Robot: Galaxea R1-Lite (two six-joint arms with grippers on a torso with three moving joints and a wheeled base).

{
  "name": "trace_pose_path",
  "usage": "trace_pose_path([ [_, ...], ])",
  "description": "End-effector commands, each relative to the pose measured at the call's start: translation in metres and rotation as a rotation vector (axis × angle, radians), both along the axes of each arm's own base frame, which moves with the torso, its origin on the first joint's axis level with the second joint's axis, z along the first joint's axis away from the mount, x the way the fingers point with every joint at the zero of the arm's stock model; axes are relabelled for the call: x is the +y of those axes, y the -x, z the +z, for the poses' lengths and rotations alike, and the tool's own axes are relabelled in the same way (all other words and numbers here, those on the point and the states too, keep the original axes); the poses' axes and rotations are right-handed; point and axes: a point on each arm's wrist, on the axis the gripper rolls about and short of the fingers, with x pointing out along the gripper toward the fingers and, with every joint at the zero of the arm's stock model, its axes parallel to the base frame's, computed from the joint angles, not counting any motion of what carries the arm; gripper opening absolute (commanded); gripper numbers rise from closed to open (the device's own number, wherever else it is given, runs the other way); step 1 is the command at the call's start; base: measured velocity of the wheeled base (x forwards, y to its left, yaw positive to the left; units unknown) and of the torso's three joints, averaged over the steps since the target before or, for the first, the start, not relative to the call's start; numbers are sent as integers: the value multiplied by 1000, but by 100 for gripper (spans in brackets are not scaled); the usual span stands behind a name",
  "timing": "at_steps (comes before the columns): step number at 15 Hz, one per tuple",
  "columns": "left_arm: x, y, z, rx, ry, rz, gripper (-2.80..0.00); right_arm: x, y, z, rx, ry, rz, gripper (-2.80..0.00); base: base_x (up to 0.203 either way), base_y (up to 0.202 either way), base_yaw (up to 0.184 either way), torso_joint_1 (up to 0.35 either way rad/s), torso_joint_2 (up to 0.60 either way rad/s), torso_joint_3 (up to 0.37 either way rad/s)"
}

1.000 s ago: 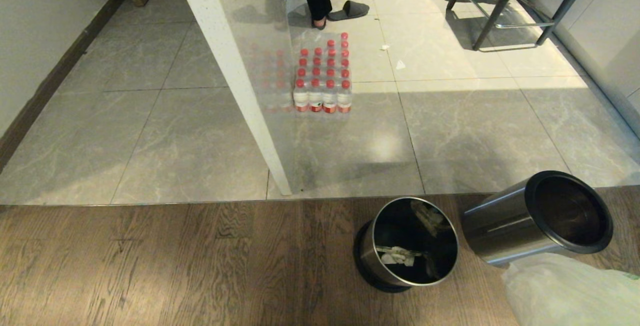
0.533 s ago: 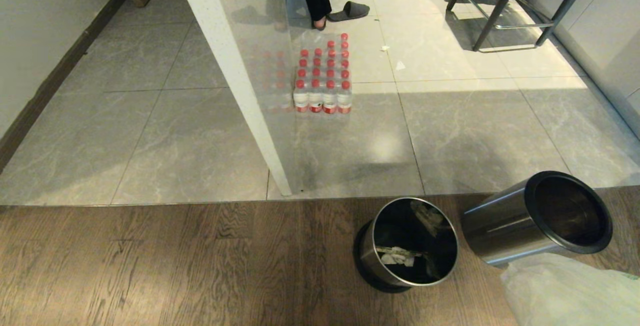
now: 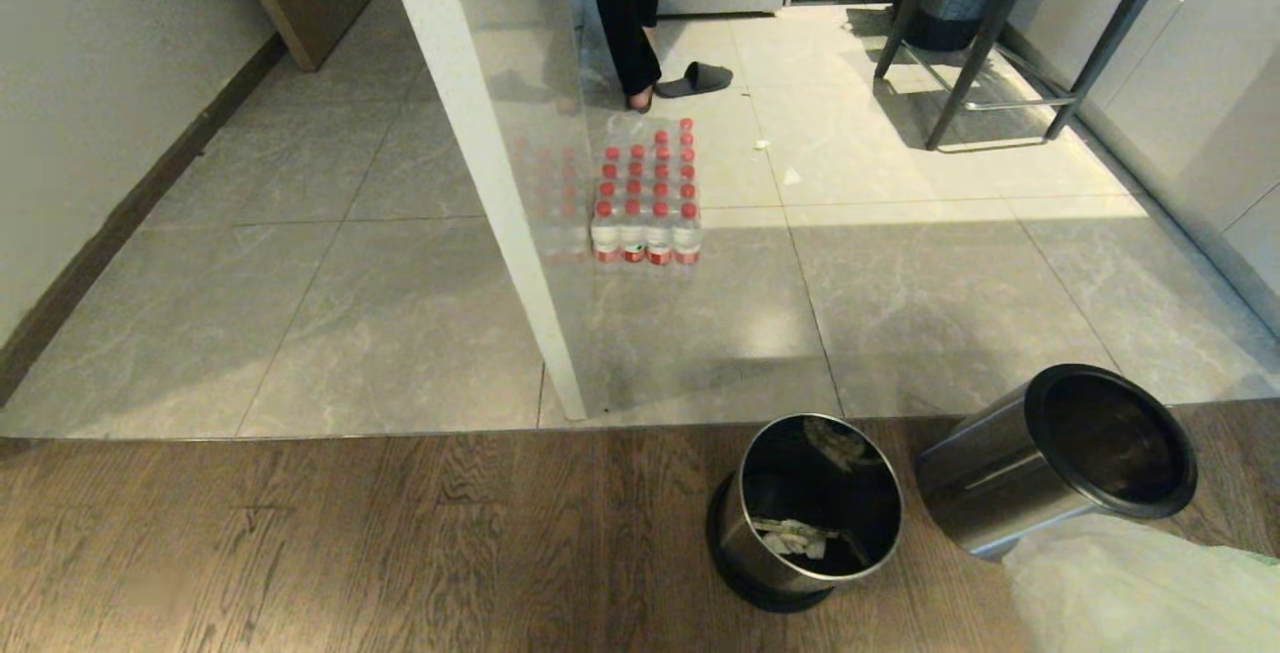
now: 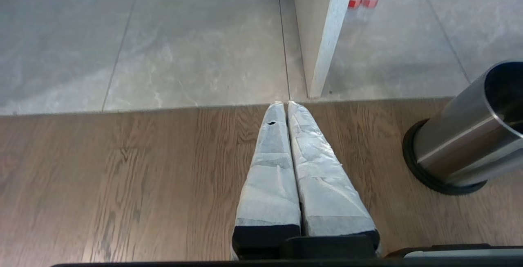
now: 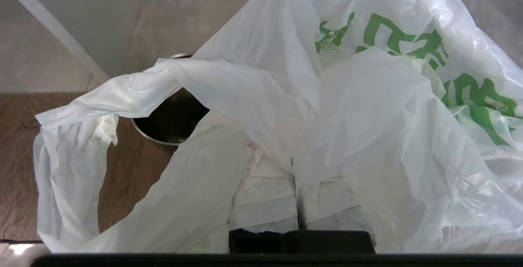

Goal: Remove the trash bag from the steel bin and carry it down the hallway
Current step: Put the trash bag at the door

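The right gripper [image 5: 295,164] was clamped on the trash bag [image 5: 359,107], whose white film with green print billowed over its taped fingers [image 5: 265,201] and hung clear of the floor. Just beyond it stood the shiny inner bucket [image 3: 812,508] on the wooden floor [image 3: 350,543], scraps of litter inside, and the steel bin [image 3: 1060,458] upright beside it. The left gripper [image 4: 286,105] hung idle, fingers pressed together on nothing. Farther off, a pack of red-capped bottles [image 3: 645,195] sat on the grey tiles [image 3: 950,293], near a person's legs [image 3: 625,13].
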Motion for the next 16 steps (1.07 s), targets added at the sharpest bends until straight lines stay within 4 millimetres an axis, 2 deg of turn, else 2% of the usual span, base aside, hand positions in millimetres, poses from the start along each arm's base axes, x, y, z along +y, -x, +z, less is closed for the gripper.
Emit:
trace_pose_path([
  [1,0,0,0,-1,0,0,-280,0,0,0,2,1,0,-280,0,0,0,-1,-1,201],
  [16,0,0,0,1,-1,0,-280,0,0,0,2,1,0,-280,0,0,0,2,2,198],
])
